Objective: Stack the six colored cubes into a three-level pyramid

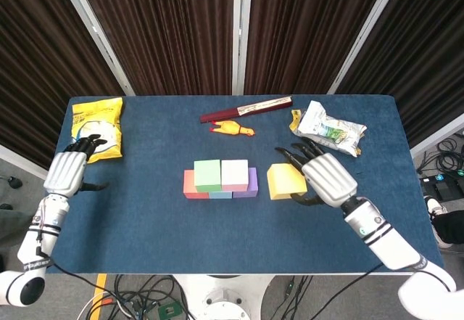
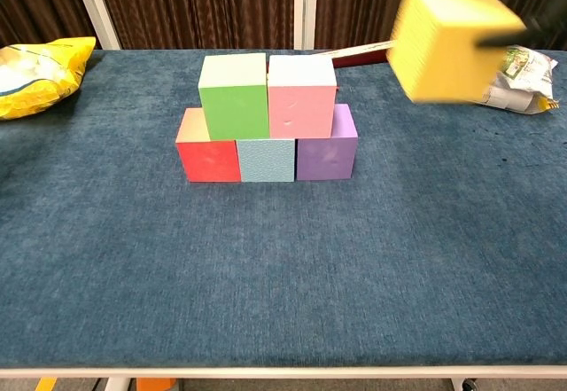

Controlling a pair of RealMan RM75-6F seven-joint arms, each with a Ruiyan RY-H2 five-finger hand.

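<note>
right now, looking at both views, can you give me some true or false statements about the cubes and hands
1. The right hand holds the yellow foam cube off the table. True.
2. The green cube and pink cube sit side by side on the second level. True.
3. The bottom row has two cubes. False: it has three, red, light blue and purple.
4. The left hand holds the yellow snack bag. False: it holds nothing.
</note>
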